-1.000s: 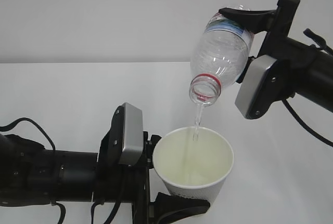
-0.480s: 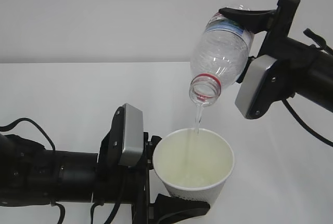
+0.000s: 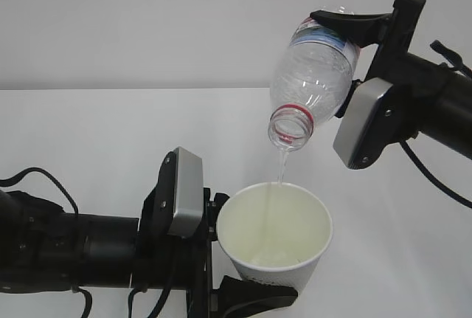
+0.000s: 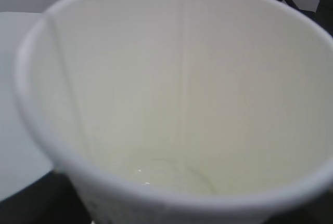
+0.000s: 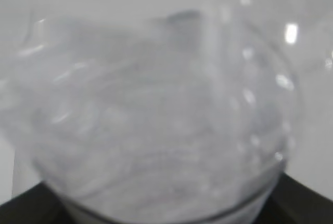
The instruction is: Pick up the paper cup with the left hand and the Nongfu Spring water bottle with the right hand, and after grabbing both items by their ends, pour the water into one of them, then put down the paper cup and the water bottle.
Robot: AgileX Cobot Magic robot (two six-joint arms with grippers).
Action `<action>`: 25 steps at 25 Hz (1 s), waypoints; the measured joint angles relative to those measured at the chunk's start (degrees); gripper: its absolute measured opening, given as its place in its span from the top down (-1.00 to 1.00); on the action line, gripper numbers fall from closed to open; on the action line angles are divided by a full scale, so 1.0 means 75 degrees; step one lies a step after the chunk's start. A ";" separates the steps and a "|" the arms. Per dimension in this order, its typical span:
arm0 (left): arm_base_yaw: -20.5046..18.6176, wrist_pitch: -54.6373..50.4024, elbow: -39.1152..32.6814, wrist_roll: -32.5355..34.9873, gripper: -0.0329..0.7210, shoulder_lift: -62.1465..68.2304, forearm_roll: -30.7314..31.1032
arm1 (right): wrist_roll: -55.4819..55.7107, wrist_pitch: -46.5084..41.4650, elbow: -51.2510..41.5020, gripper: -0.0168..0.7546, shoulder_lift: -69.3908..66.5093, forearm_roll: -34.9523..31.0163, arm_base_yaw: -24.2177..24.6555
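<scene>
My left gripper (image 3: 243, 274) is shut on the white paper cup (image 3: 274, 229), holding it upright near the bottom of the exterior view. Its cream inside fills the left wrist view, where the paper cup (image 4: 177, 104) has a little water at the bottom. Above it, my right gripper (image 3: 354, 37) is shut on the body of the clear Nongfu Spring water bottle (image 3: 311, 74), tipped mouth-down to the left. A thin stream of water (image 3: 280, 167) falls from the red-ringed neck into the cup. In the right wrist view the bottle (image 5: 156, 120) is a blurred clear mass.
The white table (image 3: 110, 133) stretches behind both arms, with a pale wall beyond it. The left arm's grey wrist block (image 3: 184, 192) sits just left of the cup; the right arm's block (image 3: 365, 122) hangs right of the bottle neck.
Both arms, the cup and the bottle hold the same places. The water keeps running from the bottle into the cup.
</scene>
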State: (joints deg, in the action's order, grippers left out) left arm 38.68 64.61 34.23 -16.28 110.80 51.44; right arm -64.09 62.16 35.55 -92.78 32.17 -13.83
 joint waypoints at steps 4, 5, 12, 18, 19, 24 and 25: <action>0.0000 0.0000 0.0000 0.0000 -0.61 0.0000 0.0014 | 0.0000 0.0010 0.0000 -0.30 0.0000 0.0000 0.0000; 0.0000 0.0000 0.0000 0.0000 -0.61 0.0000 0.0014 | 0.0000 0.0010 0.0000 -0.30 0.0000 0.0000 0.0000; 0.0000 -0.0012 0.0000 0.0000 -0.61 0.0000 0.0043 | 0.0000 0.0010 0.0000 -0.30 0.0000 0.0000 0.0000; 0.0000 -0.0012 0.0000 0.0000 -0.61 0.0000 0.0043 | 0.0000 0.0010 0.0000 -0.30 0.0000 0.0000 0.0000; 0.0000 -0.0012 0.0000 0.0000 -0.61 0.0000 0.0043 | 0.0000 0.0010 0.0000 -0.30 0.0000 0.0000 0.0000; 0.0000 -0.0012 0.0000 0.0000 -0.61 0.0000 0.0043 | 0.0000 0.0010 0.0000 -0.30 0.0000 0.0000 0.0000; 0.0000 -0.0012 0.0000 0.0000 -0.61 0.0000 0.0043 | 0.0000 0.0010 0.0000 -0.30 0.0000 0.0000 0.0000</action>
State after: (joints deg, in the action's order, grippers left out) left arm 38.68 64.52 34.23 -16.28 110.80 51.76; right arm -64.09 62.23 35.55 -92.78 32.17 -13.83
